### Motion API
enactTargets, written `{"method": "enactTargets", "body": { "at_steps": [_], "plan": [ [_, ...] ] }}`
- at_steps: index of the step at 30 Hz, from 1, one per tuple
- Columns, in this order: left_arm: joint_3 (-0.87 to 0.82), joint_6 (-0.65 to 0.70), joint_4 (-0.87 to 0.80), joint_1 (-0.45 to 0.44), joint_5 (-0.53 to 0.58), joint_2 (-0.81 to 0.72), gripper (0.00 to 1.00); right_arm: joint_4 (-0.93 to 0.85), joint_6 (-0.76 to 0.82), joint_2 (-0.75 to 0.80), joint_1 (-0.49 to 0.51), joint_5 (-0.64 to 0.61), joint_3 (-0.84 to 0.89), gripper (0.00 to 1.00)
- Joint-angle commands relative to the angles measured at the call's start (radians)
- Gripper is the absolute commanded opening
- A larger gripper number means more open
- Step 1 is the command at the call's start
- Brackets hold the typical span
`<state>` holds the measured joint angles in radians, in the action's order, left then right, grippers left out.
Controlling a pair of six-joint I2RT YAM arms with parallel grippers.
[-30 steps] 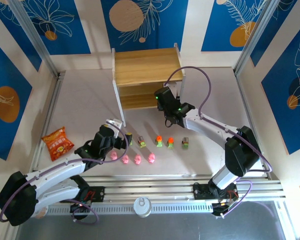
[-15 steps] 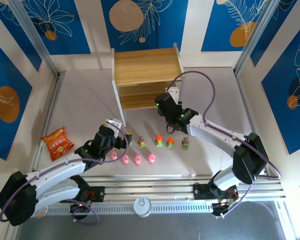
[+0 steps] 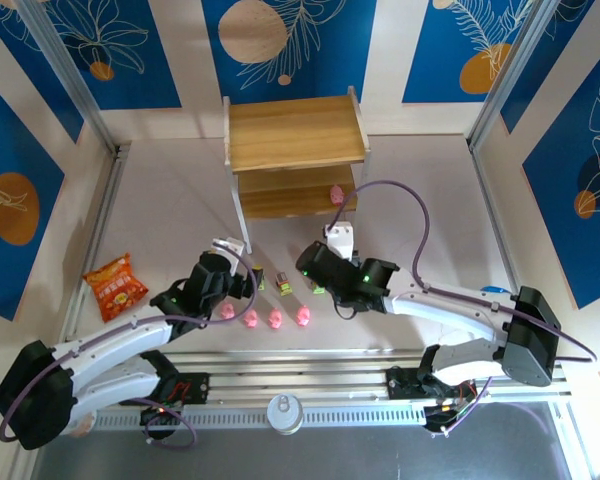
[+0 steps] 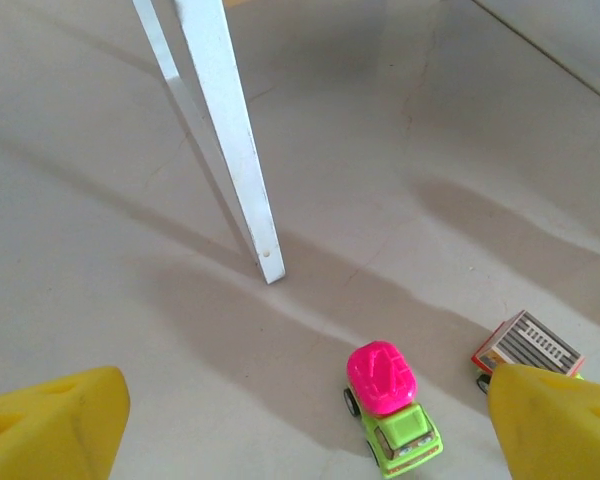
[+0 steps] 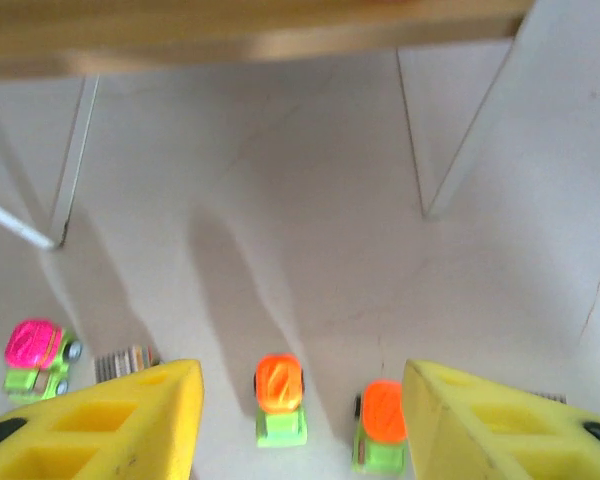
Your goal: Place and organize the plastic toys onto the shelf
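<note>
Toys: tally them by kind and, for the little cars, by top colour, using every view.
Pink figurines: 5
Orange-top cars: 2
Magenta-top car: 1
Grey-top car: 1 clear; a striped sliver in the right wrist view may be a second
Total: 9 sure, perhaps 10

Right gripper (image 5: pixel 302 375) is back from the shelf (image 3: pixel 280 195) and now over the orange cars (image 5: pixel 280 385), jaws apart, empty. A pink figurine (image 3: pixel 334 193) has appeared at the lower board's right end.
</note>
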<state>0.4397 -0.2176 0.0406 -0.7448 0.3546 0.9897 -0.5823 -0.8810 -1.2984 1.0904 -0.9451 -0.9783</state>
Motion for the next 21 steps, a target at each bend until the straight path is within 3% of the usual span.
{"method": "enactTargets", "body": {
  "at_steps": [1, 11, 21],
  "plan": [
    [0.006, -0.066, -0.091, -0.049, 0.061, -0.058, 0.93, -0.103, -0.153, 0.017, 0.064, -0.03, 0.028, 0.55],
    [-0.09, -0.17, -0.219, -0.224, 0.246, -0.3, 0.94, -0.111, -0.32, -0.12, 0.231, -0.005, 0.045, 0.55],
    [-0.082, -0.17, -0.205, -0.255, 0.267, -0.252, 0.95, -0.087, -0.408, -0.282, 0.291, 0.043, -0.004, 0.55]
  ]
}}
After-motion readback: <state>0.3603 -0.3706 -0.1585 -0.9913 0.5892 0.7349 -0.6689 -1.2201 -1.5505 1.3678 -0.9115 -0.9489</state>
